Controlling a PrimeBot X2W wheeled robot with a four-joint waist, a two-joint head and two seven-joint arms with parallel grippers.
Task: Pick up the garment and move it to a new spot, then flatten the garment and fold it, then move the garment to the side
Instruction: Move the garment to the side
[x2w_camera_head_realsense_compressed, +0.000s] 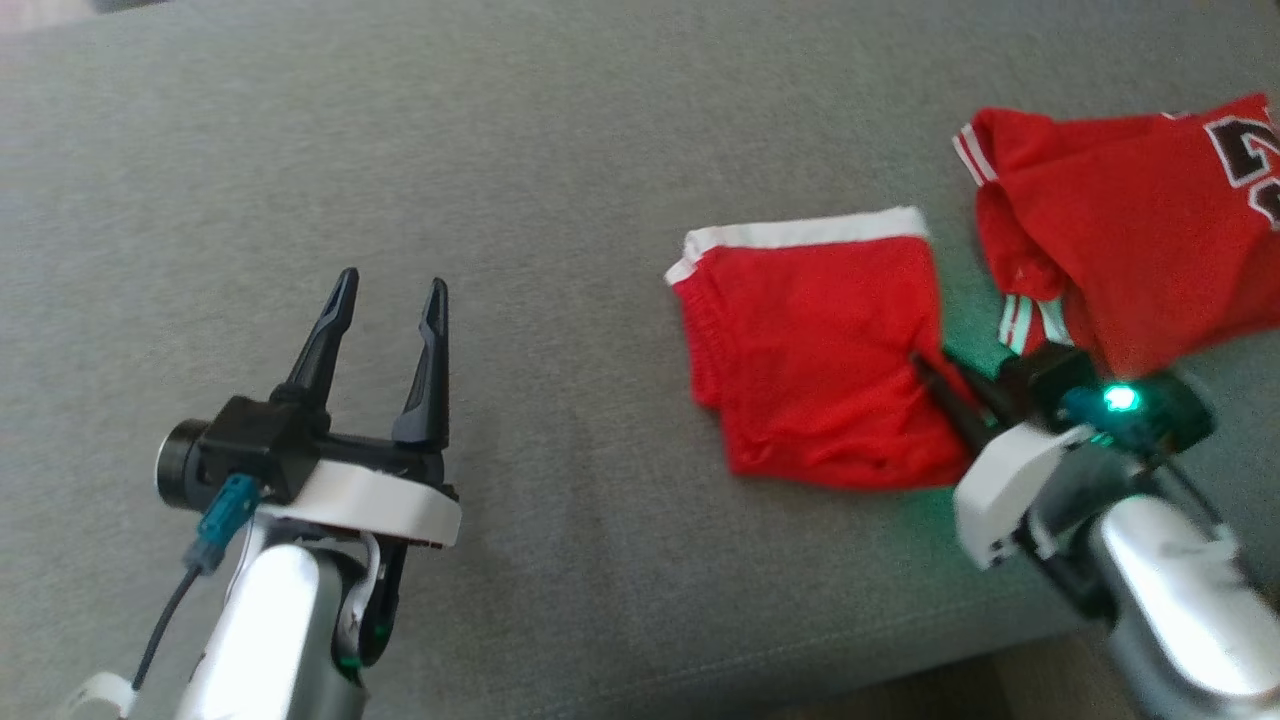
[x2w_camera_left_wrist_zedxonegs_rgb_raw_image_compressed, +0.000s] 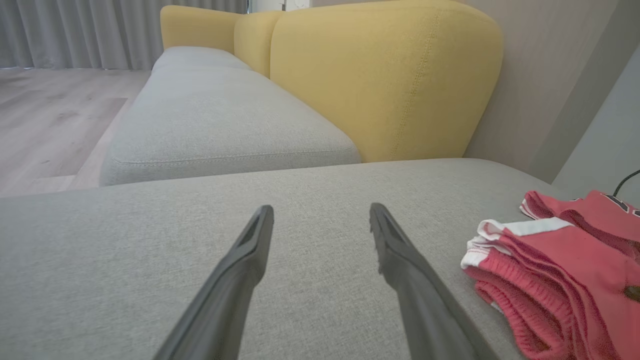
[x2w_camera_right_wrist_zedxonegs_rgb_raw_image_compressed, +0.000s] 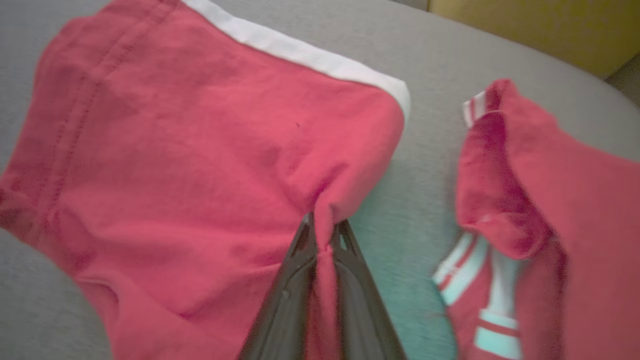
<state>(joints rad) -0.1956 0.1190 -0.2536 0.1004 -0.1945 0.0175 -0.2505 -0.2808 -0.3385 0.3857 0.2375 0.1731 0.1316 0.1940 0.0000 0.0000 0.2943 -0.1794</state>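
Currently pinched: the right gripper (x2w_camera_right_wrist_zedxonegs_rgb_raw_image_compressed: 322, 235) has its jaws pressed together on a small tuck at the right edge of the red shorts (x2w_camera_right_wrist_zedxonegs_rgb_raw_image_compressed: 175, 150).
Shorts' place: spread ahead and left of those jaws, lying on the grey cushion (x2w_camera_head_realsense_compressed: 500, 150).
Risk, slip: the bite is thin, so a quick pull could draw the cloth out.
Risk, fold: hauling from one point may undo the layers.
Risk, snag: the red jersey (x2w_camera_head_realsense_compressed: 1130, 230) lies just right of the jaws, and a rightward drag might catch it.
Right arm: low, fingers angled down onto the cloth.
Left gripper (x2w_camera_left_wrist_zedxonegs_rgb_raw_image_compressed: 322, 215): jaws spread with nothing between them, low over the cushion, the shorts to their right.
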